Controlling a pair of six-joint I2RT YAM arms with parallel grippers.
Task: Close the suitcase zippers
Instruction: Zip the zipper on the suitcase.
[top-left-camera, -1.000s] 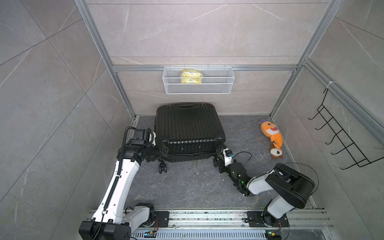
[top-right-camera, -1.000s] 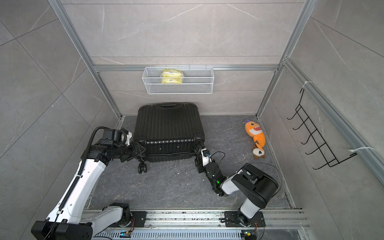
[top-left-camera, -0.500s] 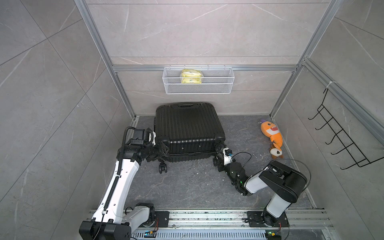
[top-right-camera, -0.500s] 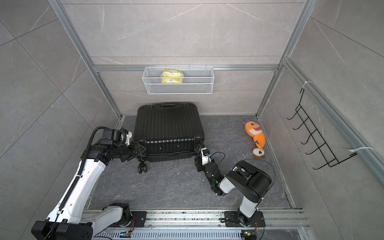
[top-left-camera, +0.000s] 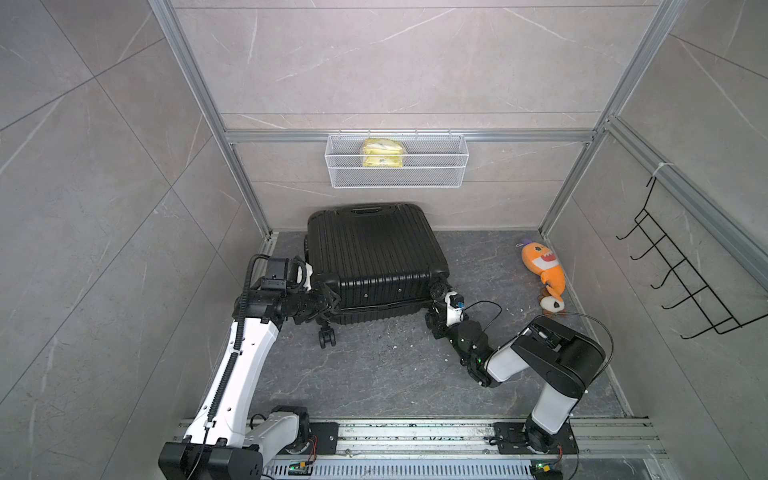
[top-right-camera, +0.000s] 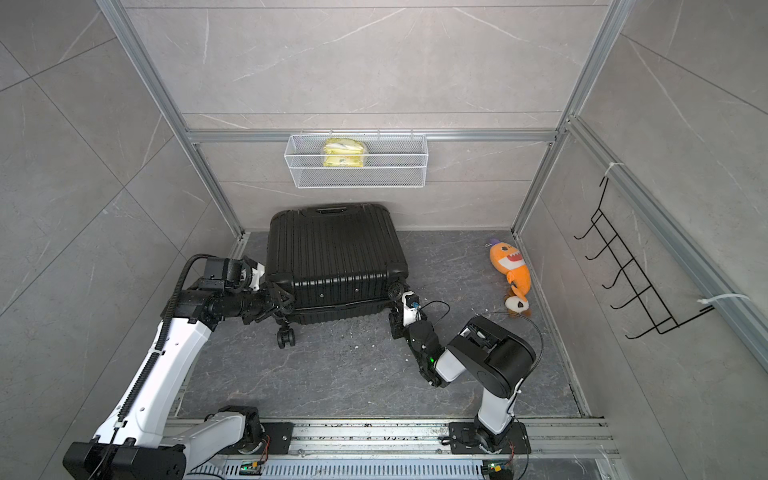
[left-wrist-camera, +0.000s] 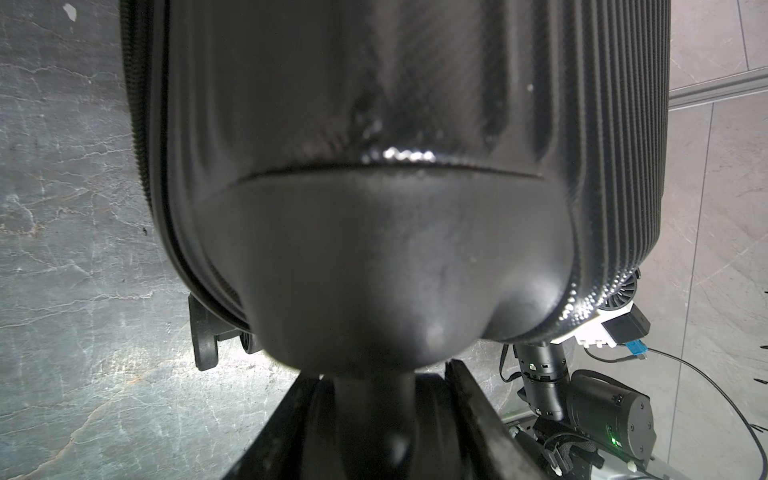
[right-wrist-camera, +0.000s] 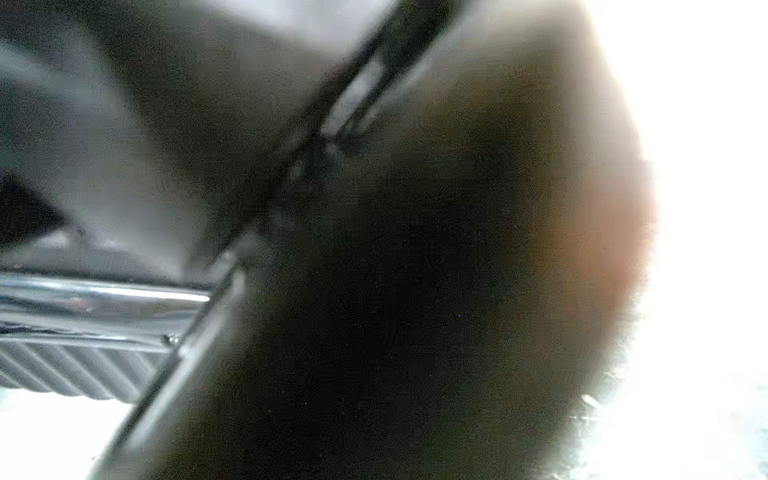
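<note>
The black ribbed suitcase (top-left-camera: 374, 249) (top-right-camera: 332, 249) lies flat on the grey floor against the back wall. A narrow gap shows along its near seam (top-left-camera: 382, 306). The zipper track (left-wrist-camera: 139, 124) runs down the shell's edge in the left wrist view; no pull can be made out. My left gripper (top-left-camera: 332, 301) (left-wrist-camera: 380, 382) is shut on the caster wheel at the near left corner of the upper shell. My right gripper (top-left-camera: 434, 311) (top-right-camera: 395, 309) is pressed in at the near right corner, between the wheels, and is shut. Its wrist view is dark and blurred, so anything pinched is hidden.
An orange plush toy (top-left-camera: 542, 270) lies by the right wall. A white wire basket (top-left-camera: 397, 160) with a yellow packet hangs on the back wall. A black hook rack (top-left-camera: 681, 282) is on the right wall. A suitcase caster (top-left-camera: 327, 337) sticks out near the left arm.
My right gripper has shut at the suitcase's near right corner, and its elbow has shifted slightly. The left gripper has not moved, and the suitcase has shifted slightly to the left.
</note>
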